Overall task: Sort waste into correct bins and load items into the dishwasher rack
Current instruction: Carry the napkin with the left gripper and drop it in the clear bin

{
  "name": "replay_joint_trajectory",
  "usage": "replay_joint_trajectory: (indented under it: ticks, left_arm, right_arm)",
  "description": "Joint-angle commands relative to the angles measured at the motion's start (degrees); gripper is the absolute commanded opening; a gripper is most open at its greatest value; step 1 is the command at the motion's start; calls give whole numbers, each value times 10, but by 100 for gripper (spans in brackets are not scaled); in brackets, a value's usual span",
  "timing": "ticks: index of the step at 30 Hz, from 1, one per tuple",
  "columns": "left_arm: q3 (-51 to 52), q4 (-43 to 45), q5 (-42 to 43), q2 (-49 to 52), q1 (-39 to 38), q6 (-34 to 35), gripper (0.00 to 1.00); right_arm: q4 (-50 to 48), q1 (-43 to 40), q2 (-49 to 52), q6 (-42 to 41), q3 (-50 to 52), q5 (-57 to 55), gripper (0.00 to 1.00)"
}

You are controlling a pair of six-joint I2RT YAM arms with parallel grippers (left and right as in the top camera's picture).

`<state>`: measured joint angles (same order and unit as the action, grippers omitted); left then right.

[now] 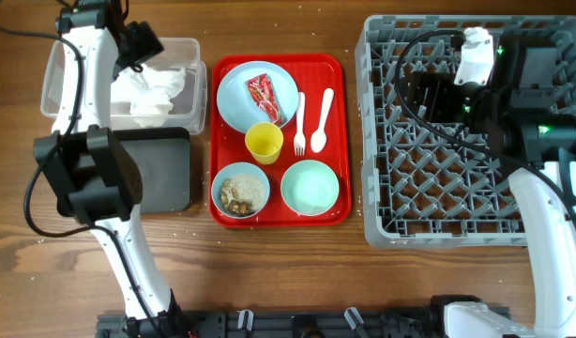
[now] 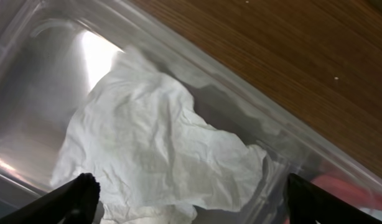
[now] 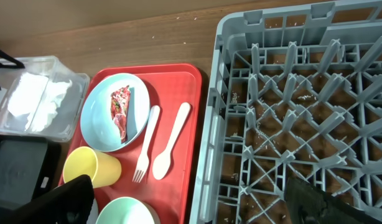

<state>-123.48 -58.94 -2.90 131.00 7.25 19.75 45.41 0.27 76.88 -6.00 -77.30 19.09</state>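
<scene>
The crumpled white napkin [image 1: 149, 87] lies in the clear tub [image 1: 58, 70]; it fills the left wrist view [image 2: 160, 155]. My left gripper [image 2: 191, 202] is open just above it, over the tub [image 1: 143, 42]. On the red tray [image 1: 337, 141] sit the pale blue plate [image 1: 236, 99] with the red wrapper [image 1: 265, 97], the yellow cup [image 1: 264, 142], the fork [image 1: 299, 115], the spoon [image 1: 320, 122], a bowl with rice scraps [image 1: 241, 191] and an empty bowl [image 1: 310, 186]. My right gripper [image 3: 191, 199] is open above the grey rack.
The black tray [image 1: 161, 169] lies in front of the clear tub, partly under my left arm. The rack fills the right side of the table. Small white crumbs are scattered on the wood near the trays.
</scene>
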Motion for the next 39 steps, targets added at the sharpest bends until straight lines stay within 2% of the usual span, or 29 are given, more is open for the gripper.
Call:
replay_joint_trajectory:
  ticks: [1, 5, 9, 13, 18, 20, 21, 23, 26, 29, 32, 34, 36, 39]
  left_arm:
    - [-16, -3, 103, -70, -19, -63, 94]
    - [-14, -43, 110, -100, -98, -49, 93]
    - [-12, -79, 109, -52, -186, -43, 88]
    - [-12, -46, 73, 38, -251, -9, 88]
    - [-12, 3, 74, 120, -273, -9, 91]
    - [-12, 2, 74, 131, -274, -9, 85]
    - [-12, 1, 73, 132, -274, -9, 70]
    - [-12, -3, 73, 132, -274, -9, 25]
    - [-12, -24, 67, 135, -274, -9, 4]
    - [-15, -39, 47, 131, -271, -9, 4]
    - [-68, -91, 45, 75, -231, -9, 4]
    - [-115, -122, 45, 19, -187, -9, 4]
    - [-119, -126, 45, -35, -143, -9, 4]
    - [-115, -158, 45, -53, -79, -9, 4]
  right_arm:
    - [-4, 2, 5, -6, -10, 9, 100]
    - [-3, 2, 5, -6, -10, 9, 100]
    - [-3, 2, 5, -17, -10, 9, 100]
    - [4, 2, 5, -17, -10, 9, 100]
    - [8, 2, 5, -17, -10, 9, 100]
    - [10, 2, 5, -17, -10, 9, 100]
    - [10, 2, 5, -17, -10, 9, 100]
    - [10, 2, 5, -17, -10, 9, 100]
    - [12, 2, 5, -17, -10, 9, 100]
    - [14, 2, 5, -17, -10, 9, 100]
    - [14, 2, 5, -17, -10, 9, 100]
    - [14, 2, 5, -17, -10, 9, 100]
    - [13, 2, 5, -17, -10, 9, 100]
    - [13, 2, 5, -17, -10, 9, 100]
